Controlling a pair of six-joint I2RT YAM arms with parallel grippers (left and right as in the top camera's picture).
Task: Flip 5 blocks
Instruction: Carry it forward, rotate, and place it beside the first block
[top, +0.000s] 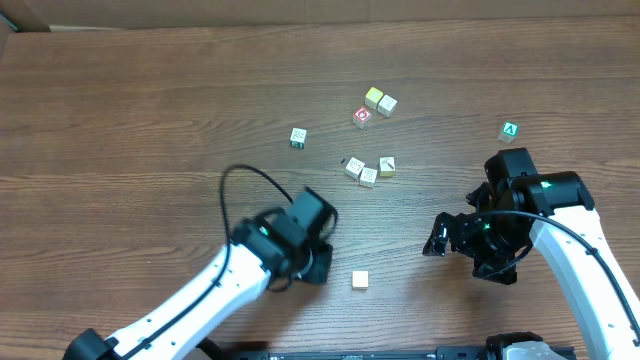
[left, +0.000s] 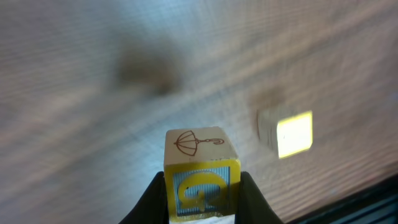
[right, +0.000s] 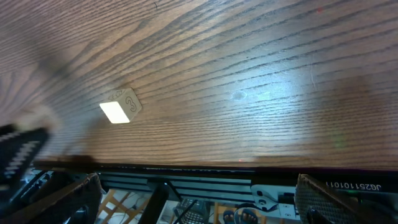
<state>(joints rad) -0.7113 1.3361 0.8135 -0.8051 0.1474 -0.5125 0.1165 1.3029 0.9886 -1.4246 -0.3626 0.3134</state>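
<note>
The left gripper (left: 202, 210) is pinched narrow on a small wooden cube with a brown umbrella drawn on its cream top face and a yellow letter on its front (left: 201, 171). Its dark fingers (left: 152, 202) press the umbrella cube's two sides. From overhead that cube is hidden under the arm's black wrist, near the front of the dark brown wood-grain table (top: 150, 90), left of centre. Just to its right a lone pale wooden cube (top: 360, 280) sits flat on the table with nothing touching it. The right gripper (top: 445, 238) is spread wide and empty, well to the right of the lone pale wooden cube. Farther back, three cream cubes (top: 368, 177) huddle close together; I can't tell if they quite touch. Behind them a pale yellow cube (top: 374, 97) and a cream-white cube (top: 388, 104) sit side by side, with a red-marked cube (top: 362, 117) just in front of that pair. One more white cube (top: 298, 137) stands by itself to the left of the huddle. A green-lettered cube (top: 510, 130) lies off to the far right, near the right arm.
</note>
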